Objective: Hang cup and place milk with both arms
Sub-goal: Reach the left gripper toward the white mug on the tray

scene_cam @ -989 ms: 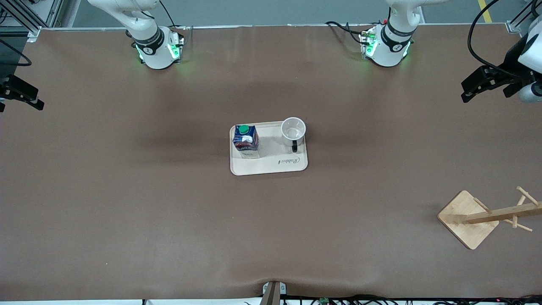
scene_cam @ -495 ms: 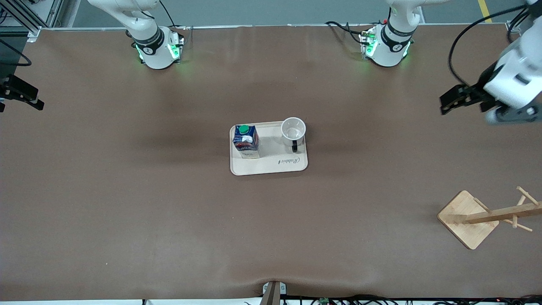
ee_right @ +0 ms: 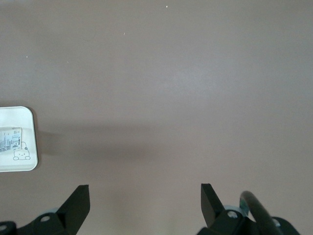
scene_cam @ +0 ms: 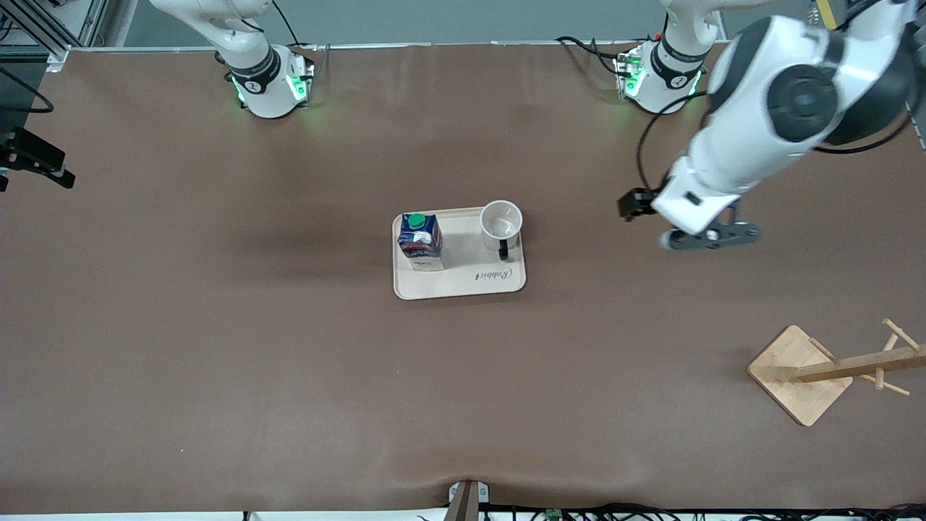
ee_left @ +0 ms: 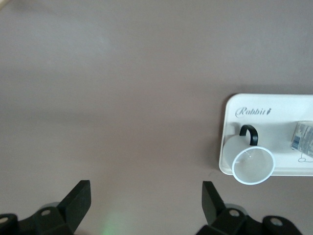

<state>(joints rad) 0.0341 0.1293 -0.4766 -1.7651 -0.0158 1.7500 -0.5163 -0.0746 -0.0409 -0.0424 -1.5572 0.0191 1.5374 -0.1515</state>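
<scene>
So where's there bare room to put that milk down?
Bare table surrounds the tray, widest toward the right arm's end. More lies between tray and rack. The tray is crowded: milk and cup. The left gripper, open, hangs near the cup.

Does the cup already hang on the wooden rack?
No: the cup stands upright on the tray beside the milk, apart from the wooden rack.

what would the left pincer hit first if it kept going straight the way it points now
Probably just the bare table. The left pincer is open, pointing down at brown surface between its fingers. The cup and the tray sit off to one side of that line, though depth is hard to judge.
</scene>
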